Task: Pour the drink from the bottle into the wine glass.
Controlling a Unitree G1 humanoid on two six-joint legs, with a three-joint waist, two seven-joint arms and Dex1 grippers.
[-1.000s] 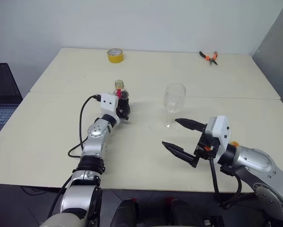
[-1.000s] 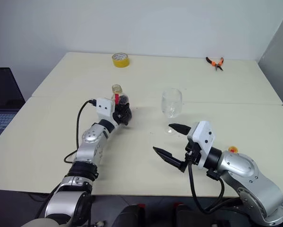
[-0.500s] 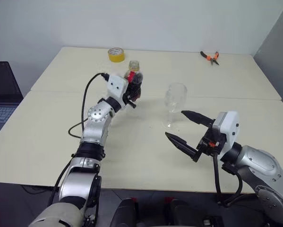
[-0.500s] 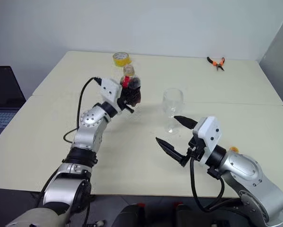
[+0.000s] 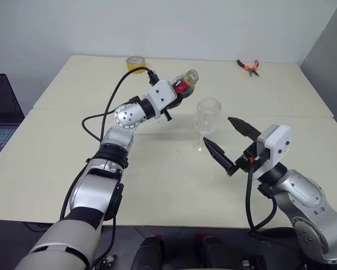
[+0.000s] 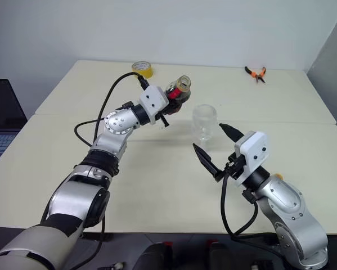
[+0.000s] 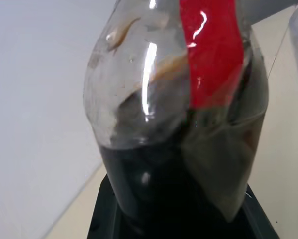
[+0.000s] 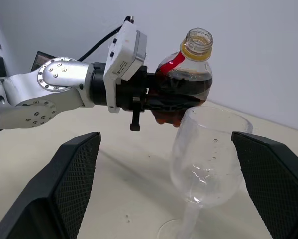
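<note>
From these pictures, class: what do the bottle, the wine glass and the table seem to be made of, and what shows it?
Bottle: likely thin clear plastic, glossy; soft dented highlights, threaded neck, red label. Wine glass: probably glass, colourless and smooth, with a thin stem. Table: matte cream top, perhaps laminate; no grain or glare shows.

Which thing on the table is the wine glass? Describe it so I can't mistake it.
On the cream table, look near the middle, just ahead of the open right gripper. The wine glass stands there upright and empty: the one clear stemmed thing, unlike the dark-filled bottle held up beside it.
</note>
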